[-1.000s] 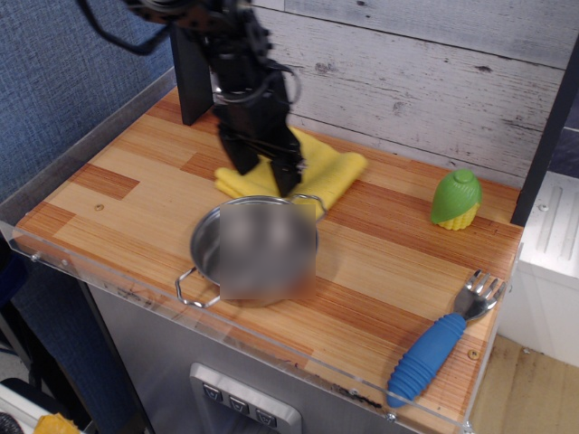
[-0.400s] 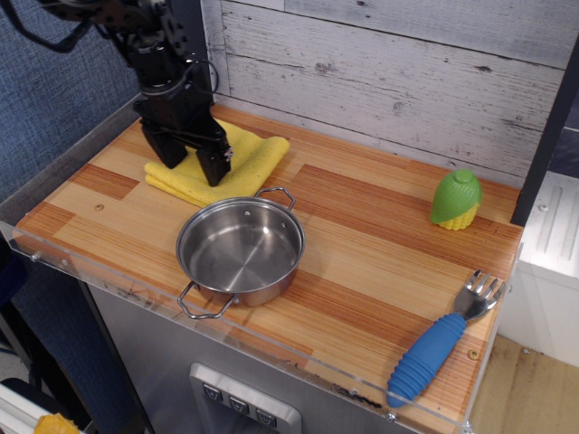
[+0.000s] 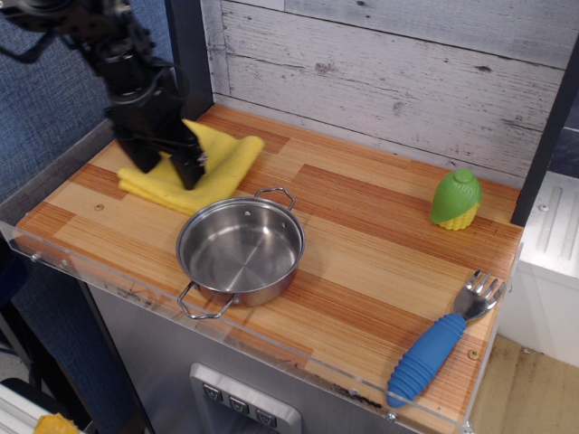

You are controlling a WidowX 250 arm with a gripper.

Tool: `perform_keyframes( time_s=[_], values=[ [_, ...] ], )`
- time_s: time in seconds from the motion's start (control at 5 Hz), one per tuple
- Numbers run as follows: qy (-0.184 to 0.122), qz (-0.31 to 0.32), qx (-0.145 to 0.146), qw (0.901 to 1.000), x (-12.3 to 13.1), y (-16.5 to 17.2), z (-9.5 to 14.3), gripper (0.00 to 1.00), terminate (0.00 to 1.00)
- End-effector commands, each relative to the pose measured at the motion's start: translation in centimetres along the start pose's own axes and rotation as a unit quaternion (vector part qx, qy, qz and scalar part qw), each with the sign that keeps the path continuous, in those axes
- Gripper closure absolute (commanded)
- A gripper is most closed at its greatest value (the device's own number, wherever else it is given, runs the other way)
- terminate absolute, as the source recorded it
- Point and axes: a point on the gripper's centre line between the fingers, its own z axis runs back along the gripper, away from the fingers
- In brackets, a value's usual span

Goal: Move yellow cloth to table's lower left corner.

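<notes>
The yellow cloth (image 3: 220, 164) lies folded at the back left of the wooden table (image 3: 380, 262), just behind the steel pot. My black gripper (image 3: 165, 169) comes down onto the cloth's left part, its two fingers dug into the fabric and gripping it. The cloth's left end is hidden behind the gripper. The cloth's front edge lies close to the pot's rear handle.
A steel pot (image 3: 241, 249) stands at the front left centre. A green-and-yellow toy corn (image 3: 456, 200) is at the back right. A blue-handled fork (image 3: 443, 340) lies at the front right. A black post (image 3: 185, 54) stands behind the cloth. A clear rim (image 3: 109, 271) edges the table.
My gripper has moved left along the back of the table and the yellow cloth has come with it, from behind the pot's right side to the pot's back left.
</notes>
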Motion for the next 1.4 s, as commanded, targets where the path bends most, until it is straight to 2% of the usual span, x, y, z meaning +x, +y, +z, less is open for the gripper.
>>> perform_keyframes(
  time_s=[0.0, 0.2, 0.4, 0.6, 0.8, 1.0, 1.2],
  values=[
    [0.017, 0.04, 0.027, 0.9987, -4.5, 2.7, 0.9, 0.0, 0.0],
    [0.016, 0.052, 0.022, 0.9983, -5.0, 2.9, 1.3, 0.0, 0.0],
    [0.004, 0.053, 0.022, 0.9984, -4.1, 2.9, 2.1, 0.0, 0.0],
    [-0.023, 0.055, 0.024, 0.9979, -2.1, 3.0, 4.0, 0.0, 0.0],
    [-0.031, 0.06, 0.016, 0.9976, -0.7, 2.7, 6.1, 0.0, 0.0],
    [-0.046, 0.068, 0.014, 0.9965, -0.2, 2.3, 8.3, 0.0, 0.0],
    [-0.057, 0.075, 0.025, 0.9952, 0.1, 1.7, 10.9, 0.0, 0.0]
  ],
)
